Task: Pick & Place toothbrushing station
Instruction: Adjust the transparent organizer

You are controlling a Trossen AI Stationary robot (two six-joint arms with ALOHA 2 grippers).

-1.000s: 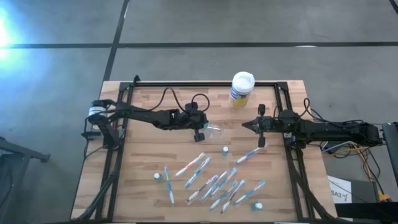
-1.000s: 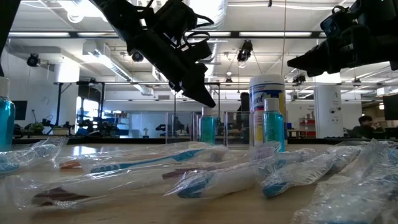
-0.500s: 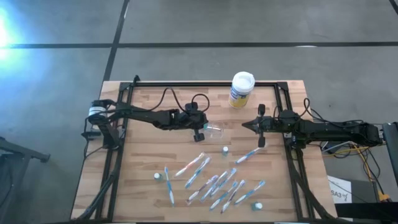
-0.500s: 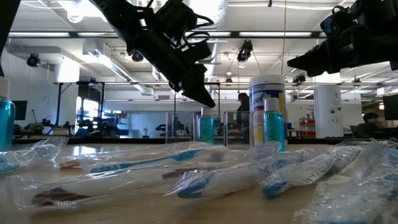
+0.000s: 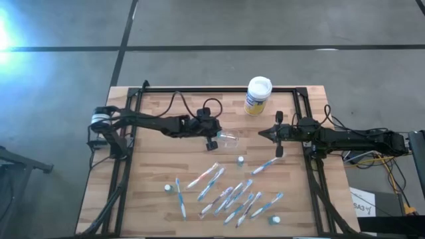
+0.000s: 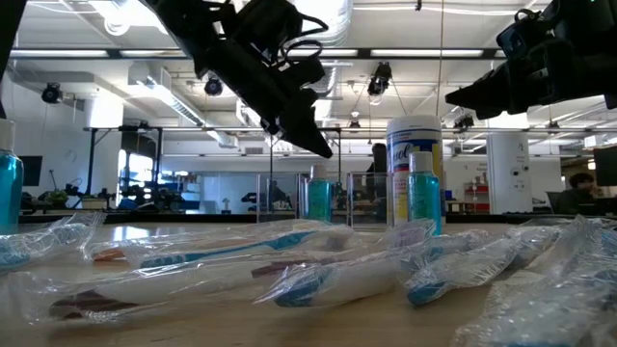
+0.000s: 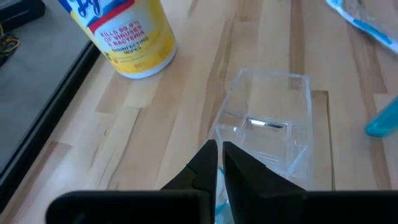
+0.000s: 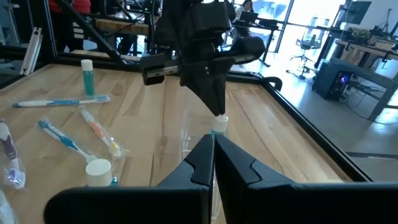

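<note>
- Holder point(image 5: 229, 140), clear, empty, at frame centre, just right of left gripper point(image 5: 214, 140).
- Left fingers point(image 7: 205, 163) slightly parted, gripping nothing.
- Right gripper point(image 5: 261, 133) closed, empty, well apart.

clear glossy plastic holder point(image 7: 268, 118), wood table point(image 5: 153, 166)

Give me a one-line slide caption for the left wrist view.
Left tool poised just above the clear plastic holder on the wooden table, yellow-labelled canister beyond.

Grey concrete floor point(image 5: 265, 26), ceiling striplights point(image 6: 116, 53)
</note>
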